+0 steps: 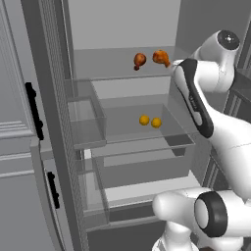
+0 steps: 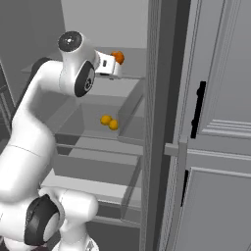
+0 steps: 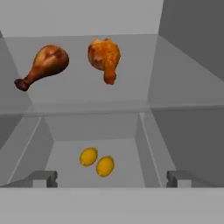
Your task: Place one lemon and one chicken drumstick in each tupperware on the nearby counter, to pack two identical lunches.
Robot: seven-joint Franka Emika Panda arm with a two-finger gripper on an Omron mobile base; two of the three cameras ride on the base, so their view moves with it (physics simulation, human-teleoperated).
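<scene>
- Claw point(image 3: 112, 178) is wide open and holds nothing. It sits in front of the open fridge, up near the top shelf point(image 3: 131, 92).
- On the left of that shelf lies the left drumstick point(image 3: 43, 65). Its thin bone end points to the left.
- Just beside it, but not touching, lies the right drumstick point(image 3: 105, 57). Its bone end points down toward the claw.
- Lower down, in the clear drawer point(image 3: 144, 140), sit two lemons. The left lemon point(image 3: 89, 156) and the right lemon point(image 3: 105, 166) touch, or almost touch.
- I think the step now is to pick up one drumstick, likely the right one, as it is closest to the middle of the hand view.
- To do it well, the claw should move forward with one finger on each side of the meat, then squeeze the fat part, not the thin bone.
- It should go slowly, so it does not bump the other drumstick.
</scene>
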